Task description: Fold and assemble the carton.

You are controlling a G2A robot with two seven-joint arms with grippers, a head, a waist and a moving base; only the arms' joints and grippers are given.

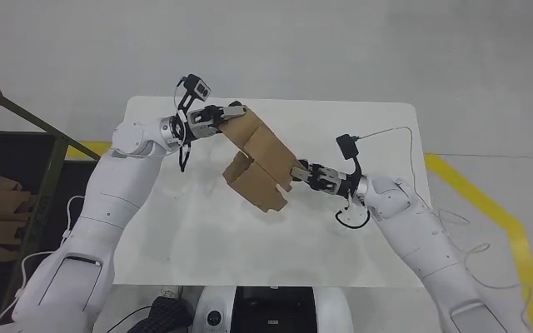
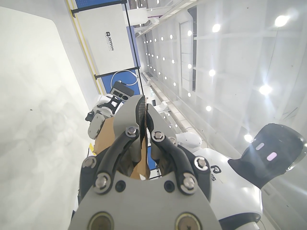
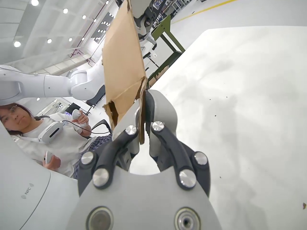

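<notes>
Over table: left claw, right claw pinch opposite carton edges.

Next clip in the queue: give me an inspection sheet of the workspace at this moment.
Surface: white table with rounded corners.
Job's things: brown carton, partly opened, spanning between both arms.
Clutter: a few small dark specks on the table.
Grippers: left gripper fingers shut on one carton edge; right gripper shut on the opposite edge.
Cables: white cable arcs from the right wrist; black cable loops beneath it.
Surroundings: yellow floor tape beside the table; green frame and stacked cardboard on the left arm's side.
</notes>
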